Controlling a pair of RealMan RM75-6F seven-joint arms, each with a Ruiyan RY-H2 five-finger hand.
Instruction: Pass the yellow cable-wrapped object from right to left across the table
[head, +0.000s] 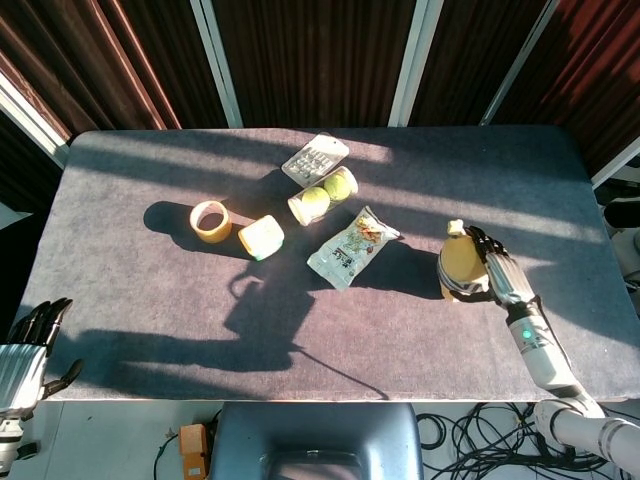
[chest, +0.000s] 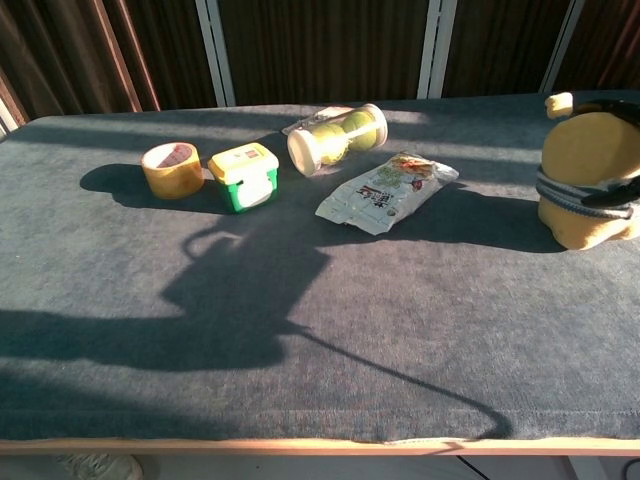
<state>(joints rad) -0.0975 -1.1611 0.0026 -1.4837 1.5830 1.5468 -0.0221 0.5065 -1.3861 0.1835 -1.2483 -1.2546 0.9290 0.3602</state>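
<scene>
The yellow cable-wrapped object (head: 459, 267) stands on the table's right side, a rounded yellow body with a grey cable band (chest: 585, 178). My right hand (head: 497, 275) is pressed against its right flank with fingers open. In the chest view dark fingers (chest: 614, 192) cross the cable band and reach over the top. The object still rests on the grey cloth. My left hand (head: 27, 345) hovers by the table's front left corner, fingers apart and empty.
A snack packet (head: 352, 246) lies just left of the object. Further left are a tennis-ball tube (head: 323, 196), a flat white pack (head: 315, 158), a yellow-lidded green box (head: 260, 237) and a tape roll (head: 210, 221). A long shadow crosses the front of the table (chest: 330, 400).
</scene>
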